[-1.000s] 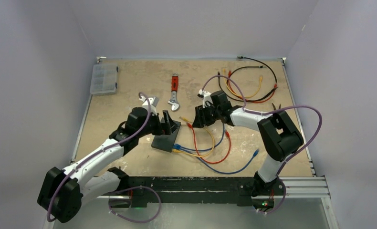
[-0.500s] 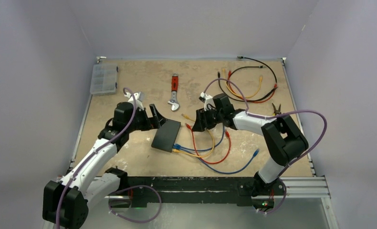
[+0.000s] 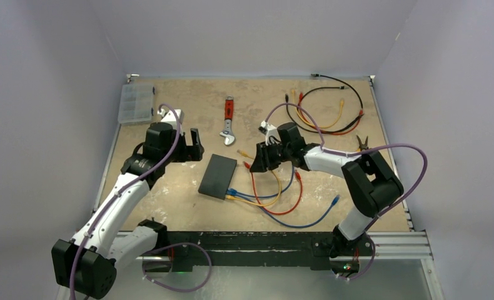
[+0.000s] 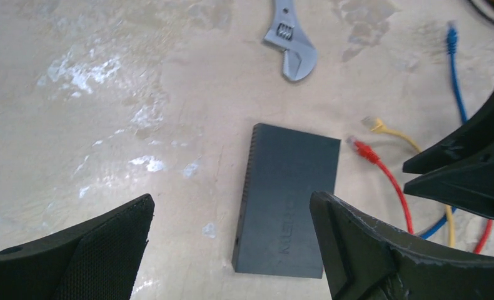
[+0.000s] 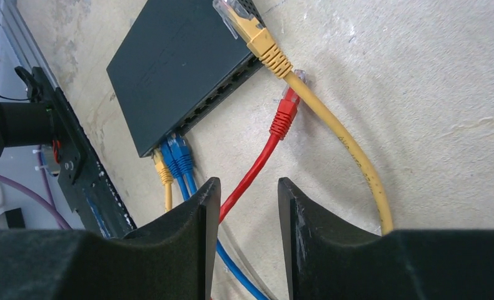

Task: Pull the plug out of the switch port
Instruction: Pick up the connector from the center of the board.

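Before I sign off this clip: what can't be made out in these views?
Top view: the switch ports are too small to see.
Left wrist view: its ports don't show; the left gripper covers that corner.
Right wrist view: the red cable runs under the right gripper; whether it's touched is hidden by the fingers.

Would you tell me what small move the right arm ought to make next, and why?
Probably lift the right gripper off the red cable: the red plug already lies free of the switch, the cable merely runs between parted jaws, and the left gripper hangs open, off the switch.
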